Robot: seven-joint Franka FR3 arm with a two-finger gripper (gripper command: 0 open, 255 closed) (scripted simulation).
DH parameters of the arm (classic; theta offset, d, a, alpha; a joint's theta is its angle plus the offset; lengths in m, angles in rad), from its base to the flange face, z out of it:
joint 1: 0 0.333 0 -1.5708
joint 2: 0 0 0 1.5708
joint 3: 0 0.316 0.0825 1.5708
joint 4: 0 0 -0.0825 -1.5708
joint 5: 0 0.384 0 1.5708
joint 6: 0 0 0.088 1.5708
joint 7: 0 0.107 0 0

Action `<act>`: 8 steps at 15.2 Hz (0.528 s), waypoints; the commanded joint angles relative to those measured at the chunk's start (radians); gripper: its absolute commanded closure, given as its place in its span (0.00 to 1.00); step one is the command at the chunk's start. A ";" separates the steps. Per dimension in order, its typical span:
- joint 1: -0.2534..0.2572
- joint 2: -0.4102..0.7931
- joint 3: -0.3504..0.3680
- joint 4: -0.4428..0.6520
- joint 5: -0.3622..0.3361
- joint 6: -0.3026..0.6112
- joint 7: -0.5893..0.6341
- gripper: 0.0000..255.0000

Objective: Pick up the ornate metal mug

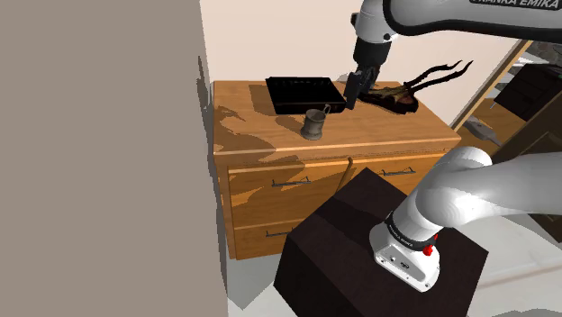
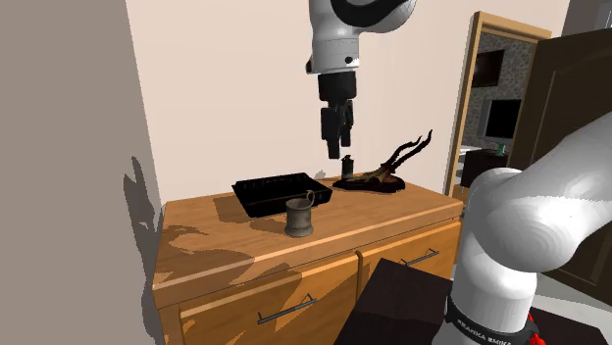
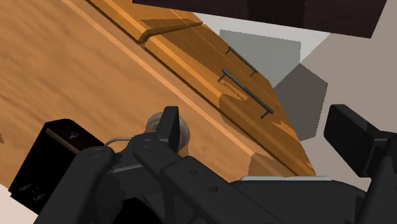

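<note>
Dull grey metal mug (image 1: 313, 124); smooth grained wood dresser (image 1: 387, 132); matt black tray (image 1: 304, 93).

shoulder high, second exterior low, wrist close: all face dresser (image 1: 261, 126)

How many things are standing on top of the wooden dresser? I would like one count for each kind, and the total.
Grey mug: 1
Black tray: 1
Dark branch-like ornament: 1
Small dark upright piece: 1
Total: 4 on the dresser top. The small dark piece by the ornament's base is counted separately.
</note>
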 commanded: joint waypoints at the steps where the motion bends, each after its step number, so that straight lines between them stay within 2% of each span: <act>1: 0.000 0.000 0.000 0.000 0.000 0.000 0.000 0.00; 8: -0.023 0.166 -0.127 -0.028 -0.053 0.219 -0.163 0.00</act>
